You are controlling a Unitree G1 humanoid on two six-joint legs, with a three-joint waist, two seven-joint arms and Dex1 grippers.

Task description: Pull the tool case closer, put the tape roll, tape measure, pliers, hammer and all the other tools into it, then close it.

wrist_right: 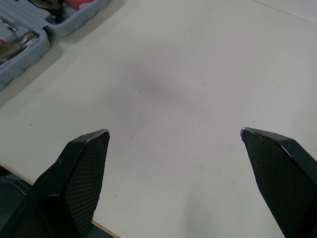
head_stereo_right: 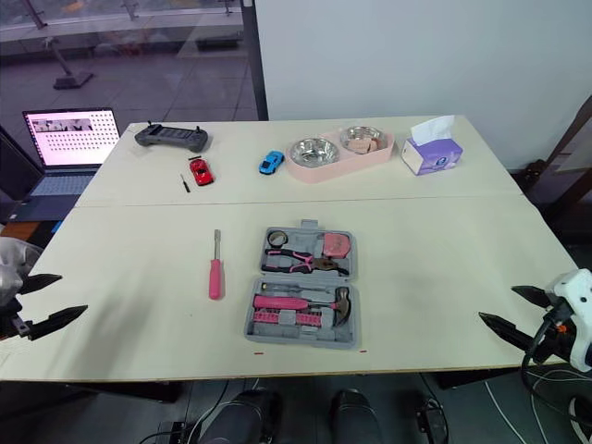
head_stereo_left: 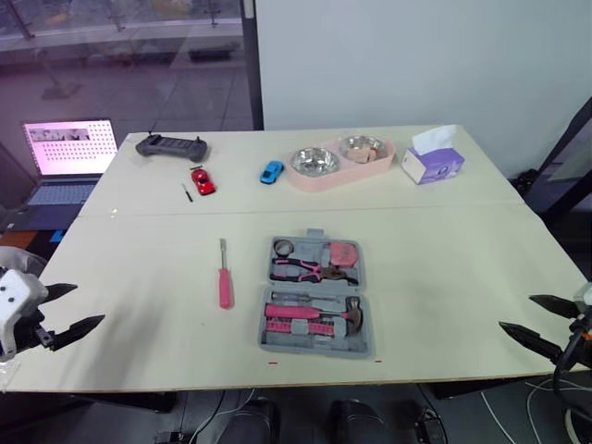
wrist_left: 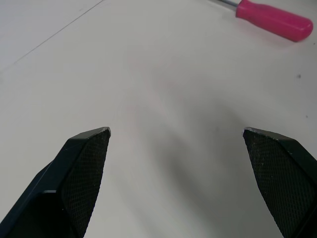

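A wide cream tabletop [head_stereo_left: 444, 268] stretches ahead of me. At its centre, close to the near edge, a grey plastic tool case [head_stereo_left: 313, 296] lies open and flat, its two halves side by side, one near and one far. In the far half sit a small dark tape roll [head_stereo_left: 283, 247], a pink tape measure [head_stereo_left: 343, 252] and pink-handled pliers [head_stereo_left: 310, 269]. In the near half lies a pink-gripped hammer [head_stereo_left: 350, 314] with a row of pink bits beside it. Just left of the case, apart from it, a pink-handled screwdriver [head_stereo_left: 224, 277] lies on the table, its shaft pointing away from me.

My left gripper [head_stereo_left: 88, 305] hovers at the near left corner of the table, its two black fingers spread wide and holding nothing. My right gripper [head_stereo_left: 516, 313] hovers at the near right edge, fingers equally wide apart and empty. Both are well apart from the case.

Along the far side, left to right: an open laptop [head_stereo_left: 69, 153], a dark grey game controller [head_stereo_left: 171, 146], a red toy car [head_stereo_left: 202, 180], a blue toy car [head_stereo_left: 272, 172], a pink double-bowl feeder [head_stereo_left: 340, 162] and a purple tissue box [head_stereo_left: 432, 165].
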